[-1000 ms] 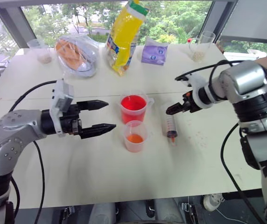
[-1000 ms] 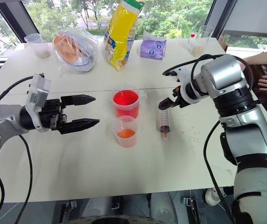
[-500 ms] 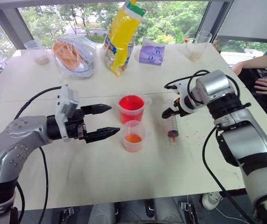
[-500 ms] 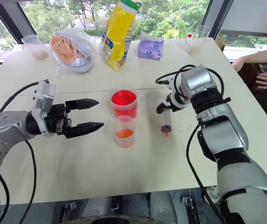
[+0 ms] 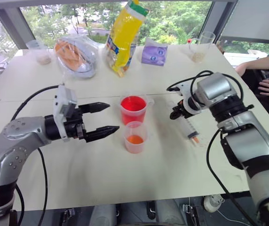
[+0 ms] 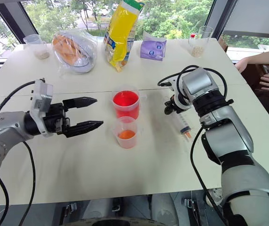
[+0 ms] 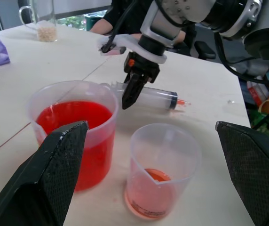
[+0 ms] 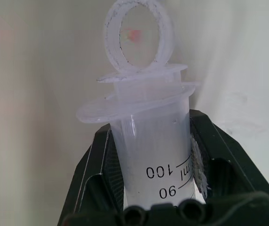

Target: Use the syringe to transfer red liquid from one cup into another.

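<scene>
Right wrist view: the right gripper (image 8: 149, 155) clamps the syringe (image 8: 146, 141) barrel; beside the red-filled cup (image 5: 134, 109), the left gripper (image 5: 104, 118) gapes wide.

Head eyes look down over the table (image 5: 125, 183); wrist views sit seemingly close.

Bright daylight scene, lit from the windows (image 5: 172, 19) behind the table (image 5: 125, 188).

Even, soft light fell across the pale table, leaving only faint shadows under the cups. The trees outside looked green and leafy. The head views bent straight lines near their edges, like a wide lens. In the left wrist view the near black fingers (image 7: 50, 179) were large and soft, and in the right wrist view the background was a blurred, pale wash.
</scene>
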`<state>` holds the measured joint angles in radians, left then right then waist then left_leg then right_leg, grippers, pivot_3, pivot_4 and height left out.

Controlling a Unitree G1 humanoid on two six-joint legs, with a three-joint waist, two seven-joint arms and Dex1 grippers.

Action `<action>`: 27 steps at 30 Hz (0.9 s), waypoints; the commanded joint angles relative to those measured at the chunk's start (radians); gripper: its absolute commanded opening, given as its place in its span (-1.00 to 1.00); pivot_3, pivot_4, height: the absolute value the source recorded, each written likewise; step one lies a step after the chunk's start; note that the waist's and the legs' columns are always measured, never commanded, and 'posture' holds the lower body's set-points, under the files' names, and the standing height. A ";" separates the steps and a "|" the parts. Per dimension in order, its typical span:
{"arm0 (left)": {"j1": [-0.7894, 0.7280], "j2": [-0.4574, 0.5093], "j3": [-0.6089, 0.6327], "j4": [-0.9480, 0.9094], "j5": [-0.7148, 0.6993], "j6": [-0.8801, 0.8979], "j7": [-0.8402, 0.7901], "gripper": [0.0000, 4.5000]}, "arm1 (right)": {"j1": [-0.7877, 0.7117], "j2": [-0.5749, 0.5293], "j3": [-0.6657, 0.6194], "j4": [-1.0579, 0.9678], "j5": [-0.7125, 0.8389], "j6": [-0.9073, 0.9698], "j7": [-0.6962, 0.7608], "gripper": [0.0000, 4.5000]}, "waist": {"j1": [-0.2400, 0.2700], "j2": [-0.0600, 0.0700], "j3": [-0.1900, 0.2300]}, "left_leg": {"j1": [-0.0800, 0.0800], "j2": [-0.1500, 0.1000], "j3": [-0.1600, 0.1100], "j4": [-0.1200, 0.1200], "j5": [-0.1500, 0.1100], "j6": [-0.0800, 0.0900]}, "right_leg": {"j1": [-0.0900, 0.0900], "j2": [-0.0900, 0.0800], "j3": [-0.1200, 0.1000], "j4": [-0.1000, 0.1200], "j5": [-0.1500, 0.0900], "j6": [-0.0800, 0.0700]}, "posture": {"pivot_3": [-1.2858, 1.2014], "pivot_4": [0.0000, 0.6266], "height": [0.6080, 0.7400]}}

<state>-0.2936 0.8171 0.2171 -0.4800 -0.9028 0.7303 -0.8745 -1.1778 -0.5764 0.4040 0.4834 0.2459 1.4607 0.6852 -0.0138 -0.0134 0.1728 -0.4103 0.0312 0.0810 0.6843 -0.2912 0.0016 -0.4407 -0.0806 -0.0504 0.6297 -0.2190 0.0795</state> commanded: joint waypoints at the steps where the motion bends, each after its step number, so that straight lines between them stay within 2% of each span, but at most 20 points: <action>1: -0.056 0.021 0.038 0.032 -0.014 -0.007 -0.018 1.00 | -0.021 -0.072 -0.118 -0.223 0.042 -0.102 0.047 -0.34 | 0.000 0.000 0.000 | 0.000 0.000 0.000 0.000 0.000 0.000 | 0.000 0.000 0.000 0.000 0.000 0.000 | 0.03 -0.52 1.00; 3: -0.078 0.032 0.044 0.062 -0.015 -0.007 -0.036 1.00 | -0.021 -0.071 -0.180 -0.289 0.063 -0.134 0.048 -0.34 | 0.000 0.000 0.000 | -0.001 0.000 0.000 -0.001 0.000 0.000 | -0.001 0.000 0.000 0.000 0.000 0.000 | 0.03 -0.52 1.00; 6: -0.137 0.050 0.029 0.106 -0.004 -0.002 -0.056 1.00 | -0.031 -0.005 -0.394 -0.391 0.143 -0.306 0.033 -0.34 | -0.005 0.000 0.000 | 0.000 0.000 0.001 -0.001 0.000 0.000 | -0.001 0.001 0.000 0.000 0.000 0.000 | 0.03 -0.52 1.00; 8: -0.172 0.061 0.018 0.128 0.002 0.001 -0.070 1.00 | -0.019 0.063 -0.492 -0.452 0.205 -0.382 0.023 -0.34 | -0.003 0.000 0.000 | 0.000 0.000 0.000 -0.001 0.000 0.000 | -0.001 0.001 0.000 0.000 0.000 0.000 | 0.03 -0.52 1.00; 12: -0.232 0.075 0.009 0.177 0.006 0.009 -0.099 1.00 | 0.030 0.216 -0.601 -0.536 0.299 -0.486 -0.032 -0.34 | -0.002 0.000 0.000 | 0.000 0.001 0.000 -0.001 0.000 0.000 | 0.000 0.001 -0.001 0.000 0.000 0.000 | 0.03 -0.52 1.00; 17: -0.292 0.082 -0.012 0.214 0.024 0.011 -0.122 1.00 | 0.118 0.345 -0.576 -0.564 0.306 -0.659 -0.063 -0.34 | 0.003 0.000 0.000 | 0.000 0.000 0.000 -0.001 0.000 0.000 | 0.001 0.000 -0.001 0.000 0.000 0.000 | 0.03 -0.52 1.00; 23: -0.364 0.051 -0.023 0.259 0.035 0.016 -0.108 1.00 | 0.271 0.391 -0.473 -0.547 0.237 -0.867 -0.031 -0.34 | -0.002 0.000 0.000 | 0.000 0.000 0.000 -0.001 0.000 0.000 | 0.001 0.000 -0.001 0.000 0.000 0.000 | 0.03 -0.52 1.00; 27: -0.434 -0.013 -0.053 0.292 0.068 0.005 -0.065 1.00 | 0.355 0.407 -0.424 -0.538 0.198 -0.963 -0.031 -0.34 | -0.002 0.000 0.000 | 0.001 0.000 0.000 -0.001 0.000 -0.001 | 0.001 0.001 -0.001 0.000 0.000 0.000 | 0.03 -0.52 1.00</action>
<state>-0.6945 0.8076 0.1679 -0.1857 -0.8452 0.7526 -0.9524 -0.8125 -0.1742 -0.0292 -0.0322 0.4525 0.5520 0.6478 -0.0156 -0.0138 0.1730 -0.4098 0.0313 0.0809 0.6834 -0.2907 0.0007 -0.4399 -0.0800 -0.0512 0.6300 -0.2188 0.0798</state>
